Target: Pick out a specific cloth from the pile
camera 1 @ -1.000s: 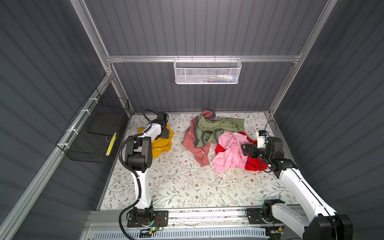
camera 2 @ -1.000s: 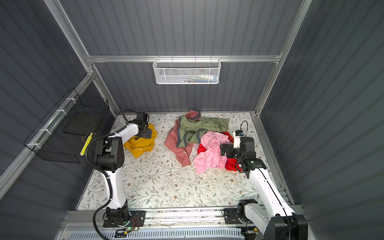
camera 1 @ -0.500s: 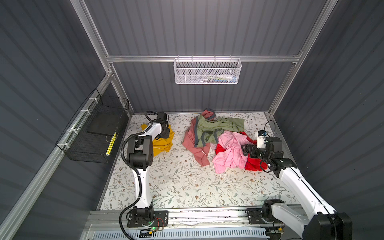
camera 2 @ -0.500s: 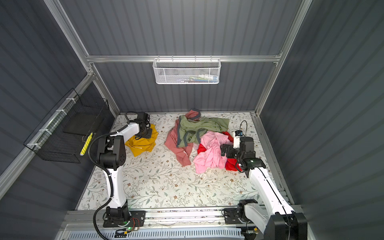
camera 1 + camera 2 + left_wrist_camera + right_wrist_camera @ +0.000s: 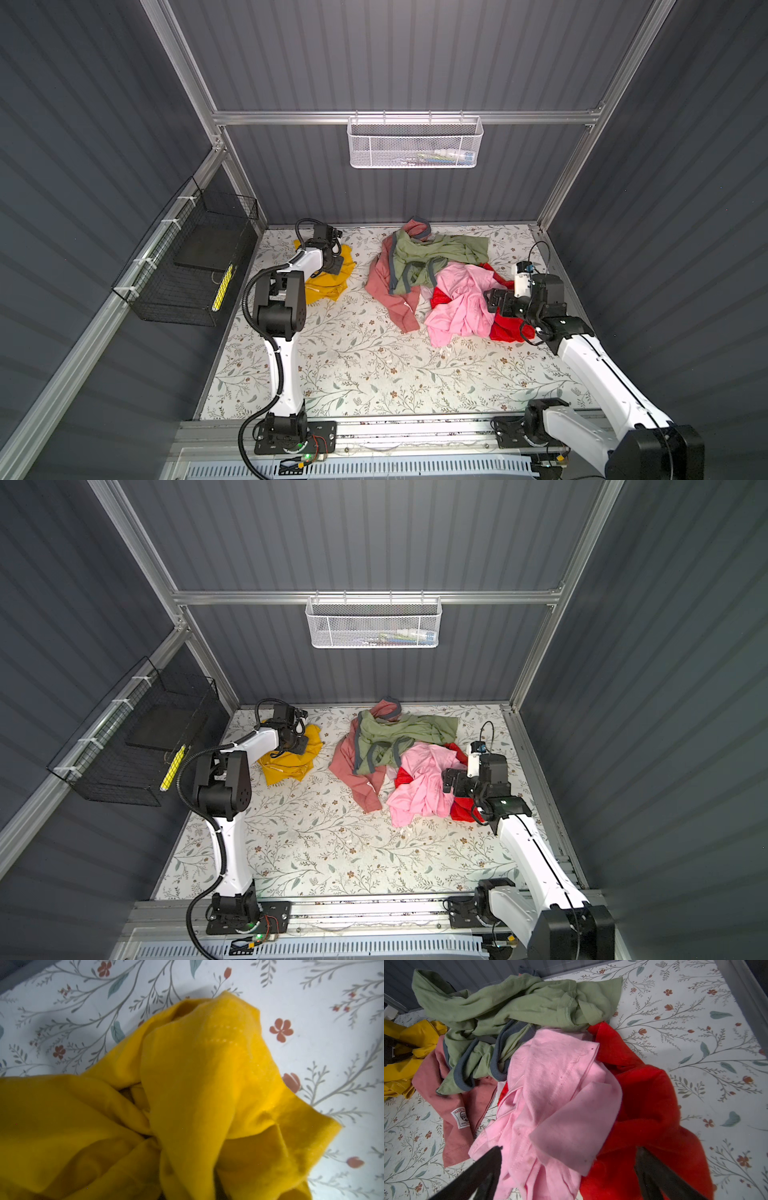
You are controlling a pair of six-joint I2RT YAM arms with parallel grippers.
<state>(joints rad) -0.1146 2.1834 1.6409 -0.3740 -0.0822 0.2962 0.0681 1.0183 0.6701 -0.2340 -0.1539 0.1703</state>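
**The yellow cloth (image 5: 328,286) lies apart**

On the table (image 5: 353,374), the pile (image 5: 436,257) sits far right; the yellow cloth, far left. The left gripper (image 5: 333,264) sits on it, jaws hidden. The right gripper (image 5: 570,1148) gapes wide, empty. Lifting seems left.

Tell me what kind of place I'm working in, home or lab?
Probably a purpose-built robot test cell, not a home: dark ribbed wall panels on an aluminium frame, left arm and right arm bolted to a front rail, a white mesh basket hung on the frame.
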